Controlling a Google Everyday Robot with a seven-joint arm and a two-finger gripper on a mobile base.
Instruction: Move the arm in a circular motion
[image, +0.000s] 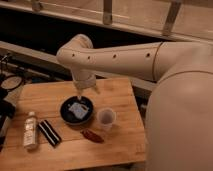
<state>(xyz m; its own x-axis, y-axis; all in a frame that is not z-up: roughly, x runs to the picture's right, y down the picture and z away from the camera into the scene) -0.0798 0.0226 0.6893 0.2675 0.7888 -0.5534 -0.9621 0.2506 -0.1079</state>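
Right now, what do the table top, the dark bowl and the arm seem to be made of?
Table top: likely wood, matte, with a warm grain. Dark bowl: perhaps glazed ceramic or plastic; its rim shines faintly. Arm: smooth cream-white shell, probably moulded plastic, soft highlights; its gripper hangs well above the bowl.

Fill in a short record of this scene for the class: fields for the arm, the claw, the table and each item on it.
arm: cream-white, reaching from the right over the table
claw: pointing down over the bowl
table: wooden
bowl: dark, mid-table, something pale blue inside
cup: pale, right of bowl
bottle: lying at left, white label
dark packet: beside bottle
red item: in front of bowl
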